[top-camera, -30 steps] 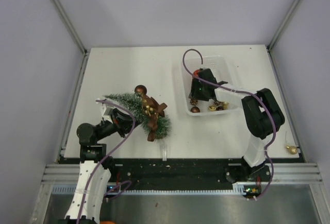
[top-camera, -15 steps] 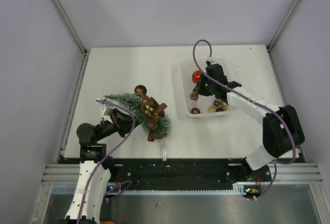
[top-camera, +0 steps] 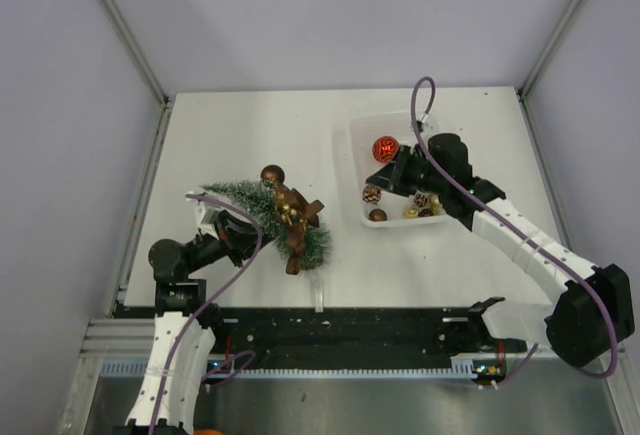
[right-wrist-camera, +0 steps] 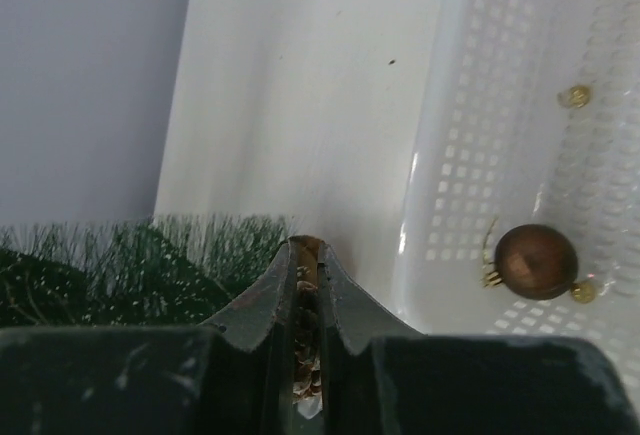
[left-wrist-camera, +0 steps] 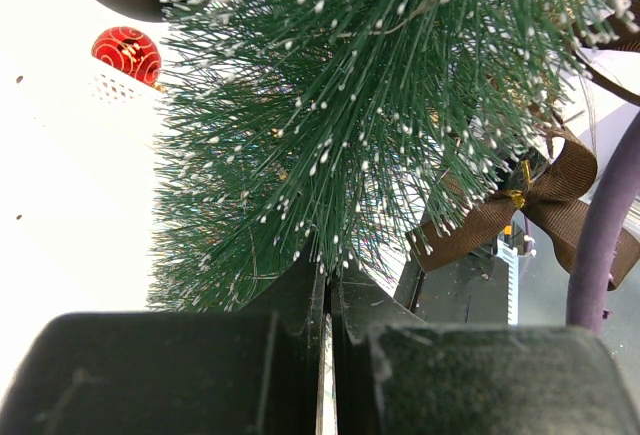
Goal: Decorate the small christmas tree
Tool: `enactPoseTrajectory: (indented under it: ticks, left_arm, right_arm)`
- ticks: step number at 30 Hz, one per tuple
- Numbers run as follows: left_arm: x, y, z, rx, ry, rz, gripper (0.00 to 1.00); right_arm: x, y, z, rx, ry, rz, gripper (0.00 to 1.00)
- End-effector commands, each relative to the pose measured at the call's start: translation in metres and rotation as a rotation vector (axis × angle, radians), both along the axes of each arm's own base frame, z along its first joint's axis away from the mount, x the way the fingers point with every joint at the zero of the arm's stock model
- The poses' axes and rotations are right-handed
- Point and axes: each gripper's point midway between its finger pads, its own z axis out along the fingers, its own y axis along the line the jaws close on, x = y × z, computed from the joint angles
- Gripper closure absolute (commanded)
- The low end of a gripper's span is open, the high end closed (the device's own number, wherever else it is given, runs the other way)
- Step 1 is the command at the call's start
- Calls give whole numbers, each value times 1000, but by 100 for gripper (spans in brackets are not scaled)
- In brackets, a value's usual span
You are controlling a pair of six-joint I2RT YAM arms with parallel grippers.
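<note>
Above the table (top-camera: 240, 135) the tree (top-camera: 262, 207) is held tilted on its side, its frosted bristles fanning out straight ahead of the left gripper (left-wrist-camera: 328, 273), whose jaws are pressed together at the side of its middle and seem to pinch it there. It is partly dressed: a dark brown ball (top-camera: 272, 174) sits beyond those jaws, and a brown bow (left-wrist-camera: 530, 205) hangs to their right with some gold bits. More is left, I judge, since the white basket (top-camera: 395, 123) below and to the right of the right gripper (right-wrist-camera: 305, 255) holds a red ball (top-camera: 385, 148), a brown ball (right-wrist-camera: 536, 257) and smaller pieces. The right jaws are nearly together, clamped on a small brown scaly thing (right-wrist-camera: 303, 345) (a pine cone, by the look of it).
</note>
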Motion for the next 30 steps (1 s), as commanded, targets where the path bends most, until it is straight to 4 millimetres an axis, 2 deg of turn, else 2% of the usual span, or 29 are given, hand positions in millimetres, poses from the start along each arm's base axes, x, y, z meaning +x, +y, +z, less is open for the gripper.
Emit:
enactPoseTrajectory:
  ticks: [1, 4, 8, 13, 24, 30]
  left_arm:
    - [0, 1, 8, -3, -57, 10, 100]
    - [1, 1, 8, -3, -58, 13, 100]
    - [1, 1, 8, -3, -59, 14, 100]
    - [1, 1, 8, -3, -58, 13, 100]
    - [0, 1, 8, -4, -60, 10, 100]
    - [0, 1, 8, -4, -60, 12, 100]
  right_arm:
    - [-35, 39, 33, 213, 22, 155, 93]
    - [-50, 63, 46, 274, 0, 203, 93]
    - [-58, 86, 61, 370, -28, 201, 93]
    - [-59, 100, 66, 433, -66, 145, 94]
    - [-50, 103, 58, 397, -159, 58, 98]
    - [-56, 105, 41, 331, -154, 52, 100]
